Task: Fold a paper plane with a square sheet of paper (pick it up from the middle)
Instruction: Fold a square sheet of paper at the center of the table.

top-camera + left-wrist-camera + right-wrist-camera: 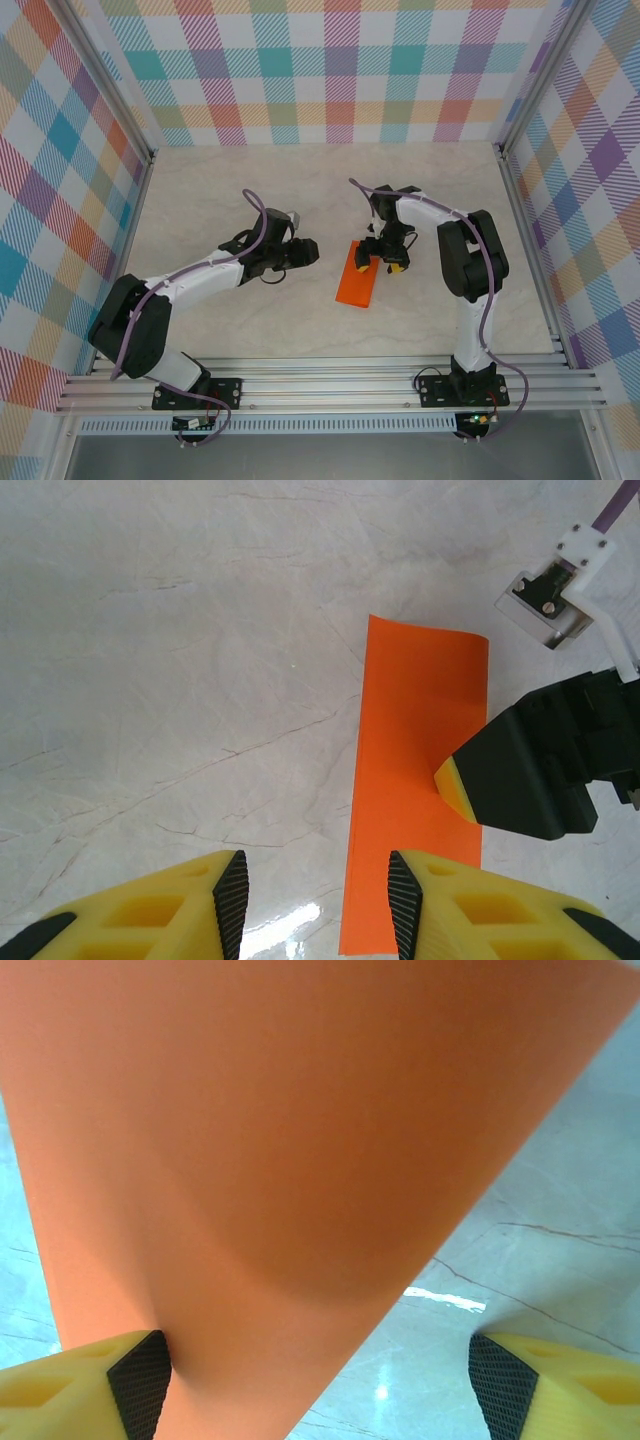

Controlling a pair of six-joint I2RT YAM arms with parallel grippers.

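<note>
The square sheet of paper [357,275] is bright orange and lies folded into a narrow rectangle on the table, just left of the right arm. In the left wrist view the paper [415,770] runs away from me, and its far end curls up slightly. My left gripper [307,252] hovers to the paper's left. It is open [316,905], with bare table between its fingers and its right finger over the paper's left edge. My right gripper [386,262] is at the paper's far right edge. It stands wide open [320,1385], its left pad [140,1380] against the orange paper [300,1140].
The marble-look tabletop [250,190] is walled by chequered panels on the left, back and right. An aluminium rail [330,385] with the arm bases runs along the near edge. The right arm's black finger with a yellow tip [455,785] rests on the paper.
</note>
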